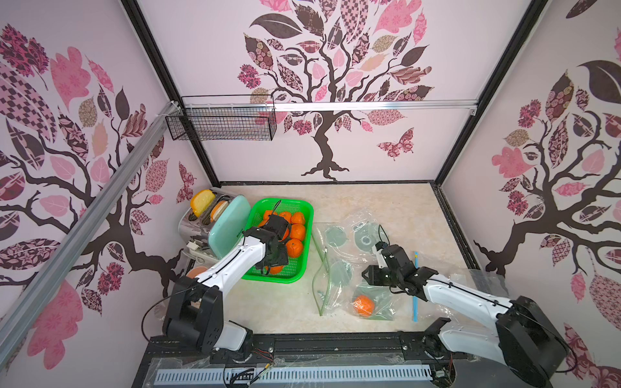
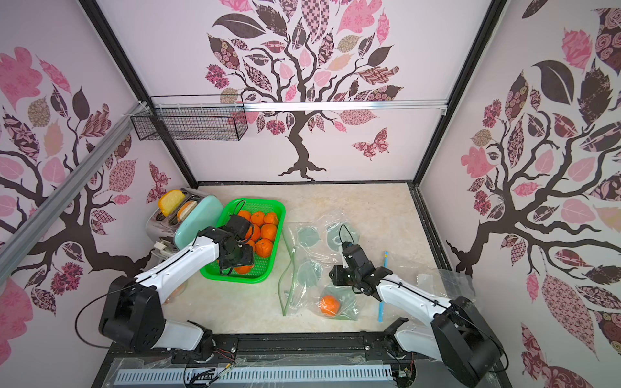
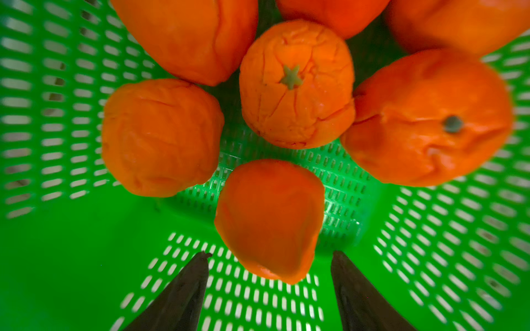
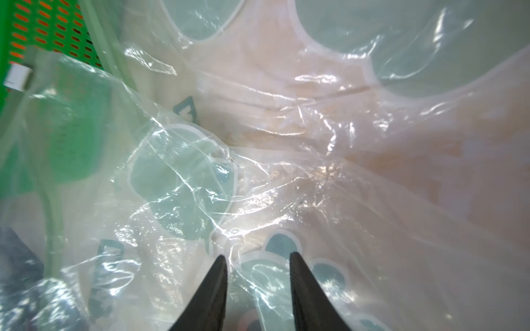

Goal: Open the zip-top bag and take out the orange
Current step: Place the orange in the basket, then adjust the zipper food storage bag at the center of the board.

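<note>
**Left gripper** (image 3: 271, 253) gapes wide over the basket (image 3: 71, 243), one orange (image 3: 269, 220) lying free beneath. **Right gripper** (image 4: 258, 256), narrowly parted, hovers at crumpled film (image 4: 315, 172) (nothing visibly pinched). A bagged orange (image 1: 363, 305) rests near the front edge; slick film may slip the jaws, dragging bag (image 1: 383, 299) and fruit.

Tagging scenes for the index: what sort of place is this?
Likely an enclosed robot test cell dressed as a kitchen: tree-decal walls on a black frame, a toaster holding bread beside a green basket of oranges on a stone-look counter, with the left arm and right arm mounted at the front.
</note>
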Robot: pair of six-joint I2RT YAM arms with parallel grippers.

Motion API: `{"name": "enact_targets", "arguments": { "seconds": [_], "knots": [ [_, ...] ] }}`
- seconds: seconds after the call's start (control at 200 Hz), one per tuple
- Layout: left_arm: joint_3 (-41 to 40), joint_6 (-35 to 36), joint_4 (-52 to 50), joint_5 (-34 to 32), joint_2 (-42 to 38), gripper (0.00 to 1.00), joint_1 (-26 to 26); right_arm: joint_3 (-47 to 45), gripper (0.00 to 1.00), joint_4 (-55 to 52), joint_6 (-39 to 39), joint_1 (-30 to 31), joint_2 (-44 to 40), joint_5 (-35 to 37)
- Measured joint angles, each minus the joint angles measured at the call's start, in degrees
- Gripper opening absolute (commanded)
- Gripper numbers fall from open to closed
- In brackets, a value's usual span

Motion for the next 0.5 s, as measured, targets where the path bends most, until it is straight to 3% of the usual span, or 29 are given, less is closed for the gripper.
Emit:
{"name": "enact_targets", "arguments": {
  "seconds": [0.215,0.275,0.385,0.5],
  "knots": [
    [0.1,1.5,0.2,7.2,-13.6,0.58,-2.5,3.0,0.29,-9.1,0.9,0.0,-8.9,0.6],
    [-0.8,1.3,2.2,11.5,-17.7,0.48,-6.3,2.6,0.27,-12.3,2.3,0.0,-11.7,0.1],
    [-3.8,0.1,7.8,19.2,-22.3,0.42,-15.5,0.0,0.2,-16.3,5.9,0.1,-18.1,-2.2],
    [-7.6,-1.5,13.1,24.0,-22.1,0.35,-23.1,-2.3,0.14,-21.8,8.5,0.3,-21.2,-4.5]
  ]
}}
